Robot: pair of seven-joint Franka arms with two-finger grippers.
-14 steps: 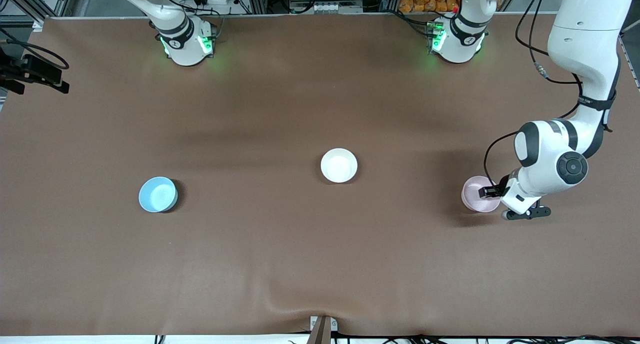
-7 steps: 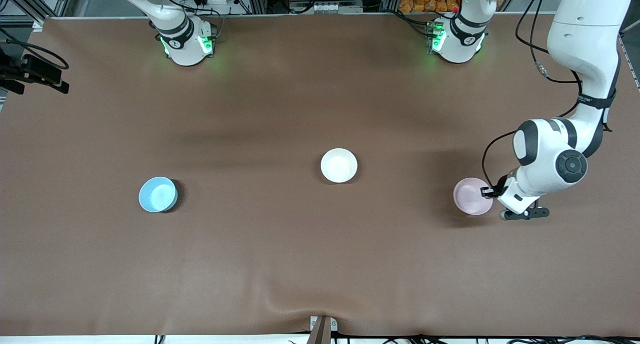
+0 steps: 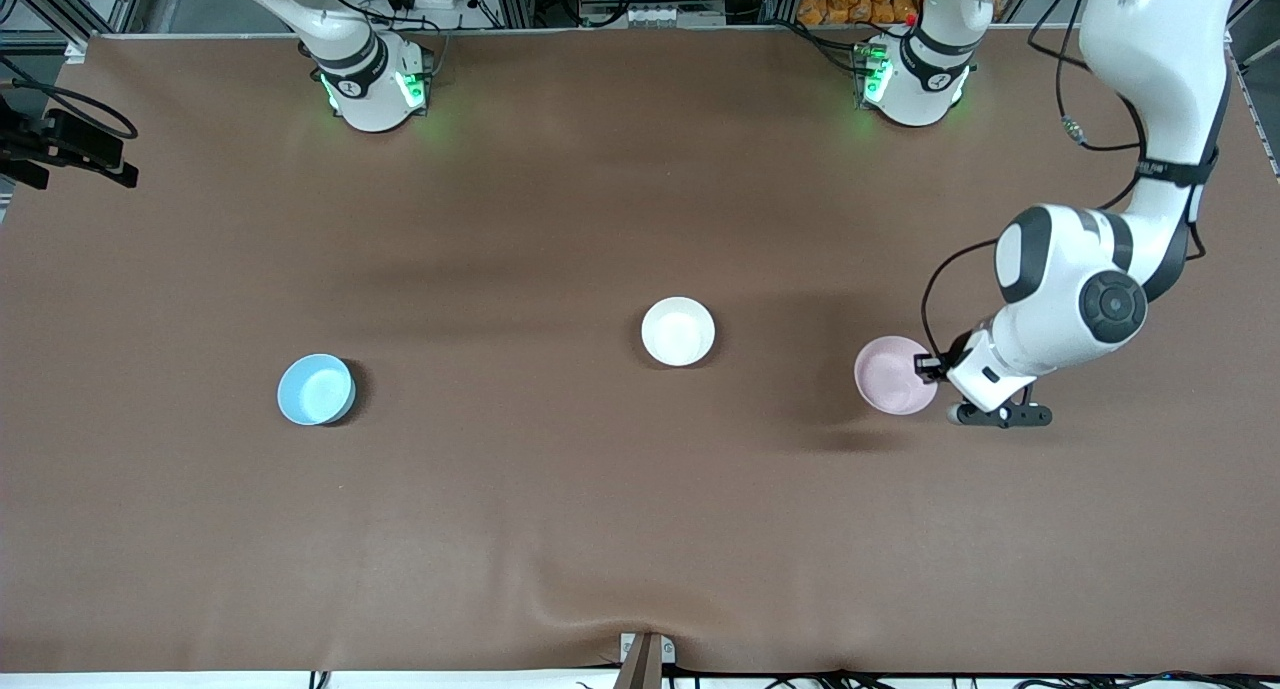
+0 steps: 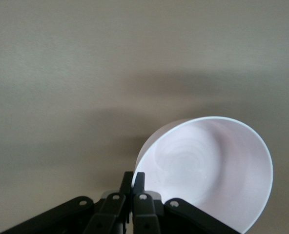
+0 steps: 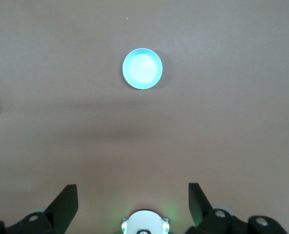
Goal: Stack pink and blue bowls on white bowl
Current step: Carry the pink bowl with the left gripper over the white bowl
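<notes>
The left gripper (image 3: pixel 925 367) pinches the pink bowl (image 3: pixel 893 374) by its rim, in the air beside the white bowl (image 3: pixel 678 331); next it must be brought over that bowl; the right gripper (image 5: pixel 133 204) waits wide open up high, away from the blue bowl (image 3: pixel 316 389)

High front camera facing robots, wrist cameras looking down

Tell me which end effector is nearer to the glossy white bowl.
Left. The left end effector carries the pale pink bowl beside the glossy white bowl; the right end effector waits high above the table.

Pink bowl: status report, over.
Left tool shut on pink bowl, lifted over table, short of white bowl. Right tool open, waiting high. Blue bowl untouched. Path unobstructed.
</notes>
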